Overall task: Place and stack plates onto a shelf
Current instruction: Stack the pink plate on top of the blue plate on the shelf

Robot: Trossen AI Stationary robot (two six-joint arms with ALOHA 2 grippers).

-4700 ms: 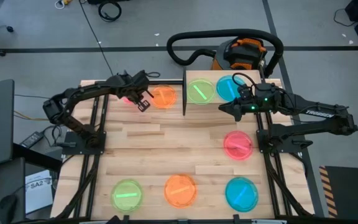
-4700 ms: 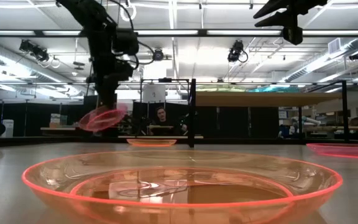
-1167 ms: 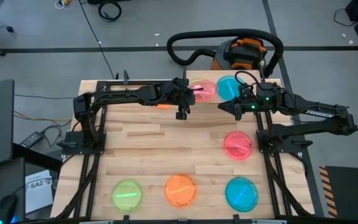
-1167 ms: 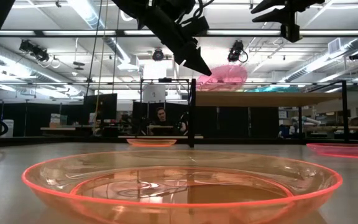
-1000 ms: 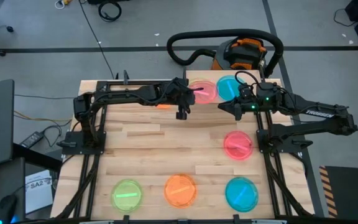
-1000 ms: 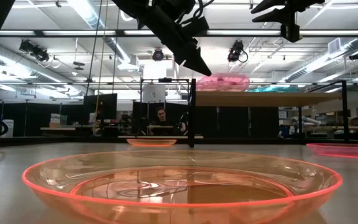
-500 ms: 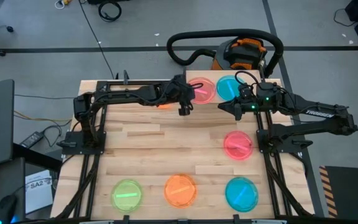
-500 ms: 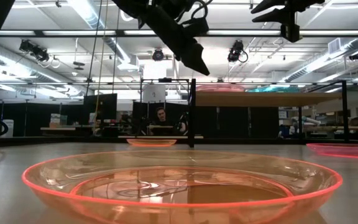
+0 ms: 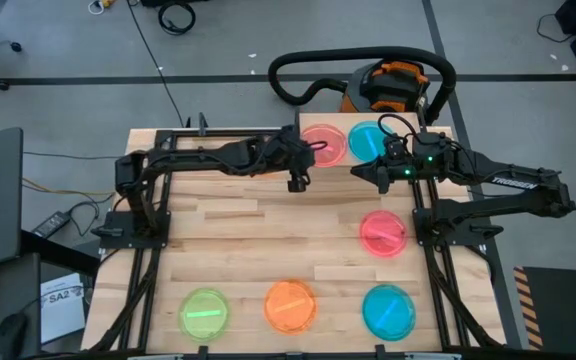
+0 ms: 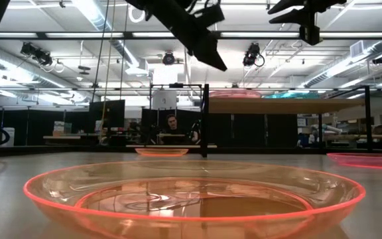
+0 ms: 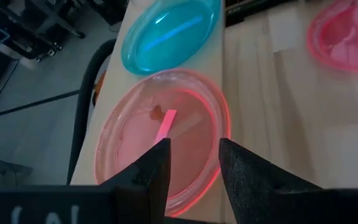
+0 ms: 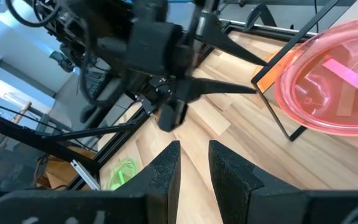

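**Pink plate down on shelf, left claw apart beside it**

Far left of desk (image 9: pixel 228 215): left arm base, arm stretched flat across the back edge toward the shelf. Near row, left to right: green plate (image 9: pixel 204 312), orange plate (image 9: pixel 290 304), blue plate (image 9: pixel 388 310). A further pink plate (image 9: pixel 382 232) mid-right on the planks. In the low view, an orange plate (image 10: pixel 162 151) far back on the desk, near the shelf's black post.

Left claw (image 9: pixel 296 170) just off the shelf's left end, fingers (image 11: pixel 156 168) clearly apart, nothing between them. Wrist view looks down past them onto the pink plate (image 11: pixel 164 134) lying flat on the shelf (image 11: pixel 222 74), with the blue plate (image 11: pixel 169 34) beside it. Green rim not discernible under the pink one; cannot tell what lies beneath.

Right claw (image 9: pixel 360 172) hovering near the shelf's right part, by the blue plate, fingers narrowly apart, gripping nothing. Arm waiting.

Risks, as judged:
- Pink plate sits close to the shelf's left edge; a finger catching its rim while backing off could drag or tip it off.
- Both claws near each other over a narrow shelf; a sideways move invites a knock.
- Smooth, light plates likely to slide if stacked off-centre.
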